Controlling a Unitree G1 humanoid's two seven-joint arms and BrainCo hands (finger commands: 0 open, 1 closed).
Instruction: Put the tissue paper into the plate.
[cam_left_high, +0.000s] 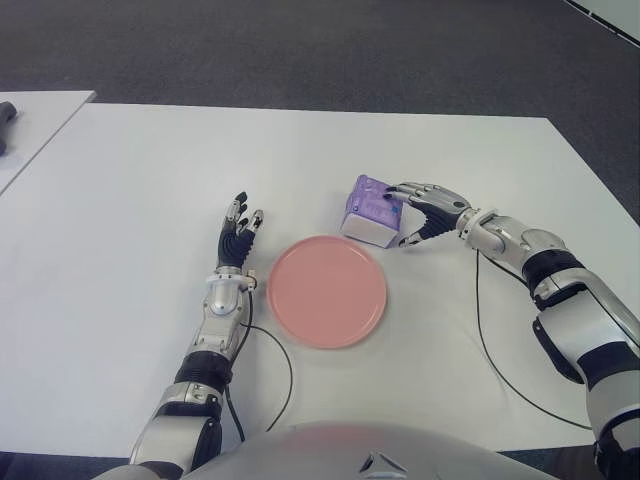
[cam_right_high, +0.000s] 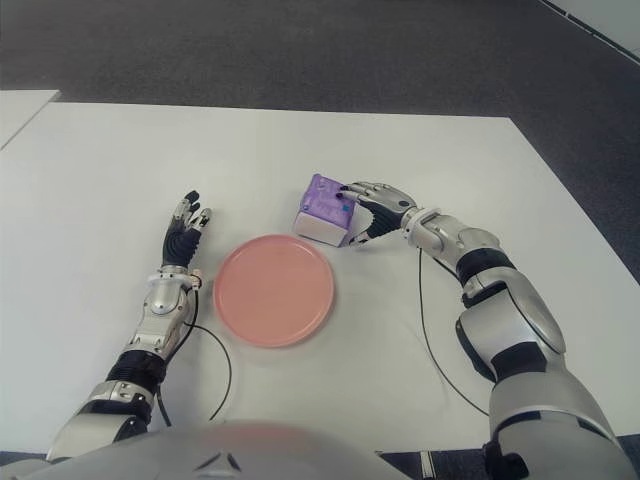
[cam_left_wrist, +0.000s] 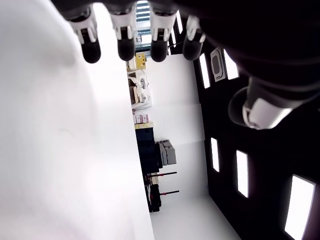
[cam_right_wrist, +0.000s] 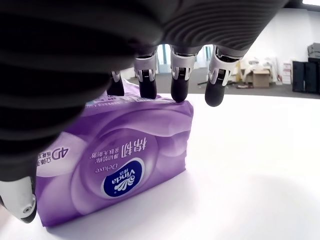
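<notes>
Left hand (cam_left_high: 236, 240): fingers straight and apart, holding nothing; shows just beside the plate, on its left side.

Plate (cam_left_high: 327, 291): pink, round, flat on the white table (cam_left_high: 130, 250); nothing in it. It lies between the two hands, nearer the robot than the right hand.

Right hand (cam_left_high: 425, 210): reached in from the right, fingers (cam_right_wrist: 179, 86) laid over the top edge of the tissue pack, thumb at its near side; not clamped on the pack.

Tissue pack (cam_left_high: 371, 211): purple wrapper with white lettering, standing on the table inside the right hand's open fingers, just beyond the plate's far right rim, outside the plate.
</notes>
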